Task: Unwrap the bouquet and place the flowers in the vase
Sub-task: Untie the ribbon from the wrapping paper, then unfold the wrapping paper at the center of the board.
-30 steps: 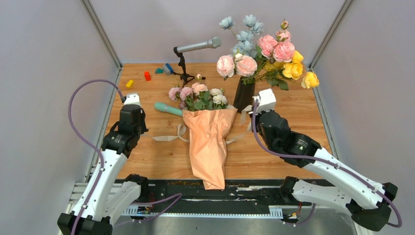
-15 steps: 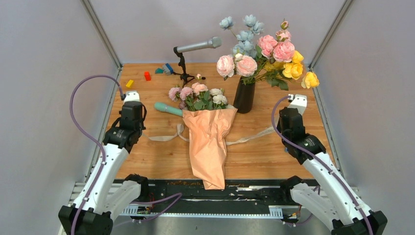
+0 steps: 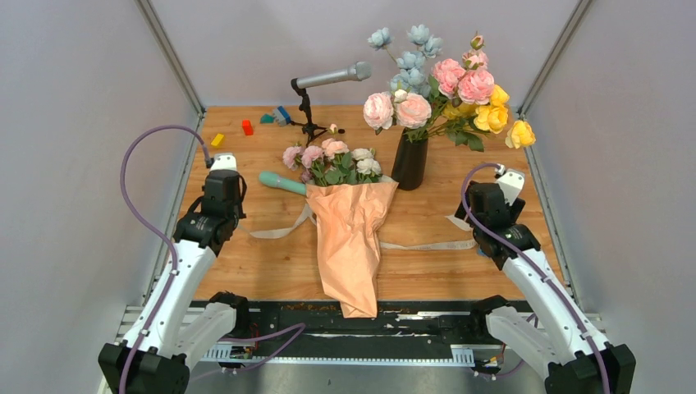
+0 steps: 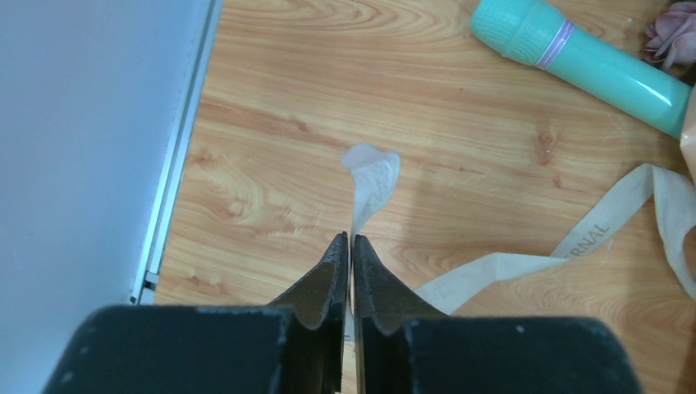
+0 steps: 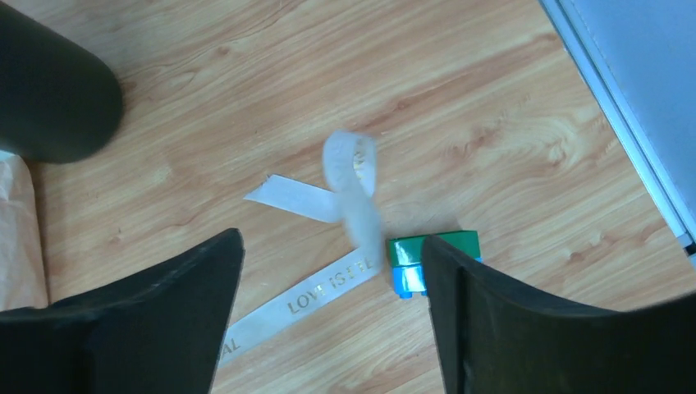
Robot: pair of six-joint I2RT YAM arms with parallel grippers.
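The bouquet [image 3: 349, 246] lies mid-table in peach paper, its flowers [image 3: 332, 160] pointing to the back. Its cream ribbon [image 3: 427, 245] is untied and trails flat to both sides. My left gripper [image 4: 351, 238] is shut on the ribbon [image 4: 371, 176], whose end pokes out past the tips. My right gripper [image 5: 330, 238] hangs open above the ribbon's other end [image 5: 349, 176], which curls loose on the wood. The black vase [image 3: 409, 160] stands behind the bouquet holding pink, blue and yellow blooms; its base [image 5: 49, 90] shows in the right wrist view. In the top view both wrists hide their fingers.
A green-and-blue brick [image 5: 431, 258] lies below my right finger. A teal handle [image 3: 281, 182] rests left of the flowers. A microphone on a stand [image 3: 328, 78] and small coloured bricks [image 3: 247, 127] sit at the back. Grey walls close both sides.
My right arm swung from beside the vase to the right edge, dragging the ribbon out straight, then its jaws opened and the ribbon dropped. The left arm barely moved.
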